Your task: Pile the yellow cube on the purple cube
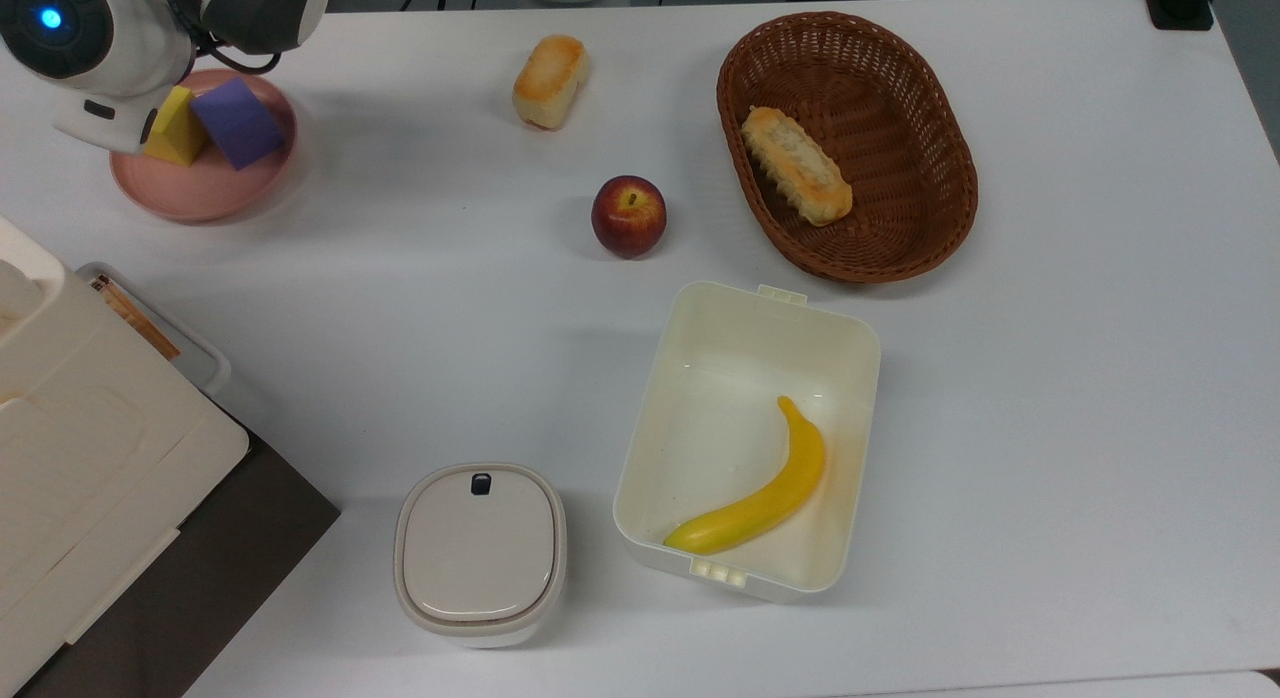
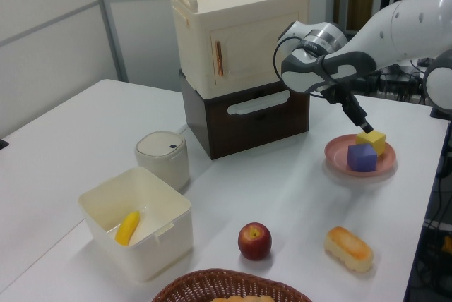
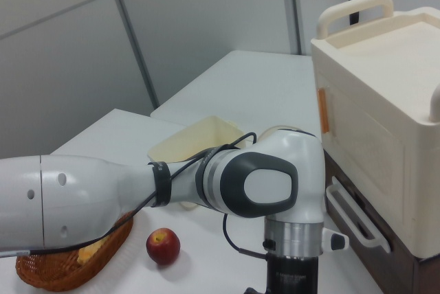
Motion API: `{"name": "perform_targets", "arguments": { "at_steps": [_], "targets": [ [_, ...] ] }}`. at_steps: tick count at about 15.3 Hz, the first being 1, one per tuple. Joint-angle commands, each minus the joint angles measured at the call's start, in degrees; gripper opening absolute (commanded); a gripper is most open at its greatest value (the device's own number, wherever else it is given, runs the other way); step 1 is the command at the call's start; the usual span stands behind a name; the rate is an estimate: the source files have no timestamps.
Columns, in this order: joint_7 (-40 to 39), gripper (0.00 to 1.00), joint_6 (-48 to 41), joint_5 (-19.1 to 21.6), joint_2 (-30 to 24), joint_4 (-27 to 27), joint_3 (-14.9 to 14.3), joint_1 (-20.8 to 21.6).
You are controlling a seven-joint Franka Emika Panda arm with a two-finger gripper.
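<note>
The yellow cube [image 1: 175,128] lies tilted on the pink plate [image 1: 200,193], touching the purple cube [image 1: 238,122] on the top view's left side. In the left view the yellow cube [image 2: 373,140] sits just behind the purple cube [image 2: 361,157], both on the plate [image 2: 385,166]. My gripper [image 2: 359,121] points down slantwise, open, some way above the yellow cube. From above, the arm's white wrist [image 1: 95,38] covers the gripper and one corner of the yellow cube.
A cream cabinet on a dark base [image 2: 244,69] stands close behind the arm. On the table are a bread roll [image 1: 549,80], an apple [image 1: 628,215], a wicker basket [image 1: 940,138] with bread, an open box [image 1: 850,338] holding a banana, and a lidded pot [image 1: 480,553].
</note>
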Motion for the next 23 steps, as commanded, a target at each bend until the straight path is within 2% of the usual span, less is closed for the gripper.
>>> {"name": "perform_targets", "arguments": {
  "at_steps": [1,4,6,7,8,10,14,16,17,20,23],
  "targets": [
    [-0.62,1.0,-0.36,0.73,-1.78,4.12,0.1,0.68],
    [1.21,1.0,-0.11,5.73,-4.32,7.66,-0.43,4.79],
    [5.16,1.0,3.21,7.31,-7.05,6.97,-0.34,4.98],
    [6.48,1.0,8.28,8.81,-10.28,4.53,-0.34,4.9],
    [7.1,1.0,11.21,9.6,-13.44,-0.11,-0.34,4.55],
    [7.2,1.0,15.78,9.7,-17.06,-5.49,-0.25,3.85],
    [7.11,1.0,22.73,9.61,-20.06,-12.35,-0.34,3.32],
    [5.62,1.0,24.5,9.52,-20.94,-14.56,-0.43,1.48],
    [3.53,1.0,24.51,9.52,-20.86,-14.74,-0.43,0.34],
    [-12.18,1.0,23.89,9.52,-19.37,-14.83,-0.43,-6.59],
    [-20.81,1.0,23.72,9.52,-16.92,-14.57,-0.43,-10.82]
  ]
}}
